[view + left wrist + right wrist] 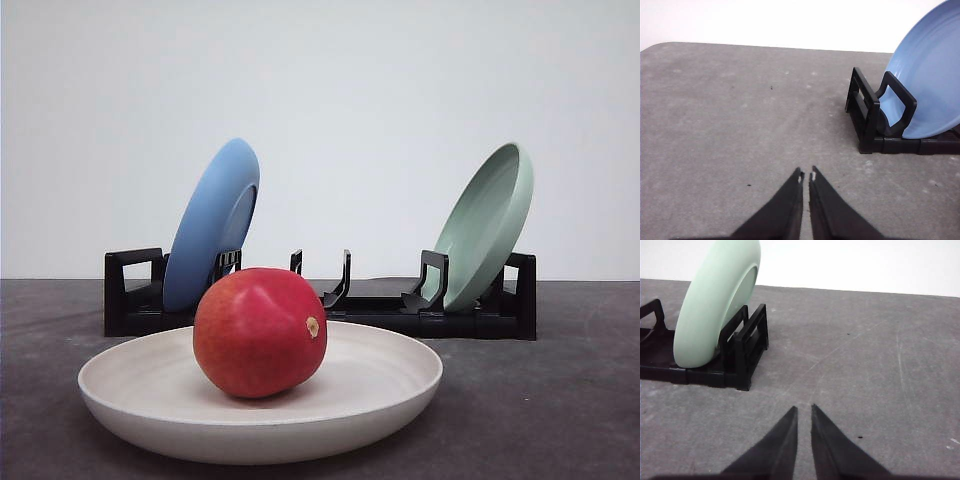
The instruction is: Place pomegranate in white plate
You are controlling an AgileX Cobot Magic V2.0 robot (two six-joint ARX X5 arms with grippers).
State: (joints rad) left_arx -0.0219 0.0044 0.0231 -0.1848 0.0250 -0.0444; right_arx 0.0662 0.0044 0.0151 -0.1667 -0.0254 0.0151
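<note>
red pomegranate (pixel 259 332) resting inside the white plate (pixel 390 385), a little left of the plate's middle, small tan stem spot turned toward the right. plate flat on the grey desk (pixel 560 400), close to the front camera. behind it, a black rack (pixel 380 305) running across the desk, with a blue plate (pixel 212 222) propped upright in the left end and a pale green plate (pixel 488 225) leaning in the right end; middle slots holding nothing.

left claw (pixel 806 176) low over bare desk, fingertips nearly touching with just a thin slit between them, gripping nothing. in the left wrist view, end of the rack (pixel 875 117) and the blue plate (pixel 930 75) off to one side, well apart from the fingertips.

right claw (pixel 804 410) likewise over bare desk, tips drawn almost together with a narrow gap, gripping nothing. in the right wrist view, pale green plate (pixel 715 305) standing in the rack's end (pixel 740 352), well apart from the fingertips.

both claws clear of pomegranate and white plate.
</note>
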